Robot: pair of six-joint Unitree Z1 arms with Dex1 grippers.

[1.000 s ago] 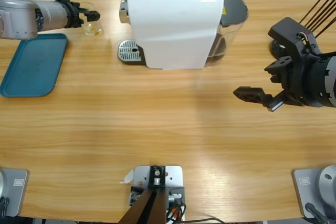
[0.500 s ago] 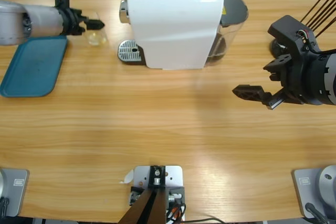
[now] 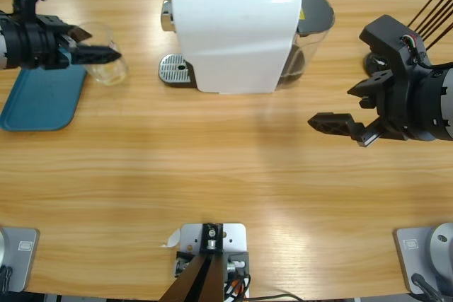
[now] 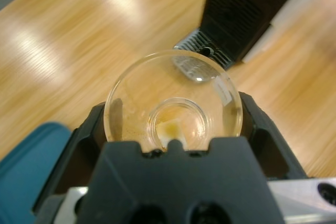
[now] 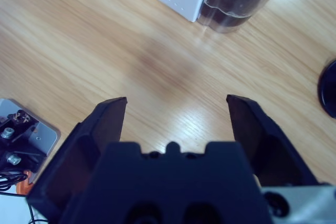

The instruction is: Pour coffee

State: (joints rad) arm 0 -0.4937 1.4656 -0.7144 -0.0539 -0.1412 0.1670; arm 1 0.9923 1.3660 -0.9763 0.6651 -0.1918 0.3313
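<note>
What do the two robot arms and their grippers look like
The left gripper has black jaws on a black wrist with a small coloured mark near the top. The right gripper is black too, angular and blocky, on a silver-grey cylindrical forearm, with thin red and white wires showing at its wrist housing.

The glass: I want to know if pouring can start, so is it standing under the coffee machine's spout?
No, the left gripper holds the glass beside the blue tray.
</note>
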